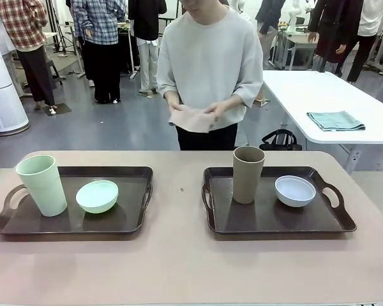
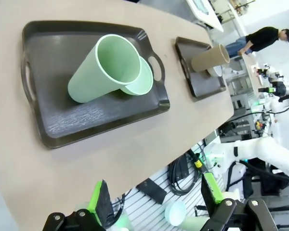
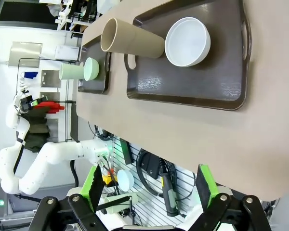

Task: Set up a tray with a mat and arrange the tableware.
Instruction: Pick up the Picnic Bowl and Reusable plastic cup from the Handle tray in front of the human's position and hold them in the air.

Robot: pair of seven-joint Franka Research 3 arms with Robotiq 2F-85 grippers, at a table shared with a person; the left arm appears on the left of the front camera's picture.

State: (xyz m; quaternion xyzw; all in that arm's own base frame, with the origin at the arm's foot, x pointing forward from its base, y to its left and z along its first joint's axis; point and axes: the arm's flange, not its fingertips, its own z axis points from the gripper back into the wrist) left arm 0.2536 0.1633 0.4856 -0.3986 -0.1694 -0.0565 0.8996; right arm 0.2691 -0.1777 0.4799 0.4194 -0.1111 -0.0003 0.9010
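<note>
Two dark brown trays lie side by side on the beige table. The left tray point(image 1: 25, 223) point(image 2: 53, 130) carries a mint green tumbler point(image 1: 41, 185) point(image 2: 103, 70) and a mint green bowl point(image 1: 97, 196) point(image 2: 143, 82), the bowl partly hidden behind the tumbler in the left wrist view. On the right tray point(image 1: 268, 220) point(image 3: 183, 84) stand a tan tumbler point(image 1: 247, 173) point(image 3: 132, 38) and a white bowl point(image 1: 295, 190) point(image 3: 187, 42). A person at the far side holds a pale pink mat point(image 1: 191, 119) in both hands. My left gripper point(image 2: 156, 199) and right gripper point(image 3: 149, 187) hang open, off the table's near edge, holding nothing.
Bare tabletop point(image 1: 179, 210) runs between the trays and along the near edge. Behind the person, at the right, a white table point(image 1: 293, 95) bears a folded teal cloth point(image 1: 335, 120), with a black bag point(image 1: 281, 139) on the floor beside it. Other people stand farther back.
</note>
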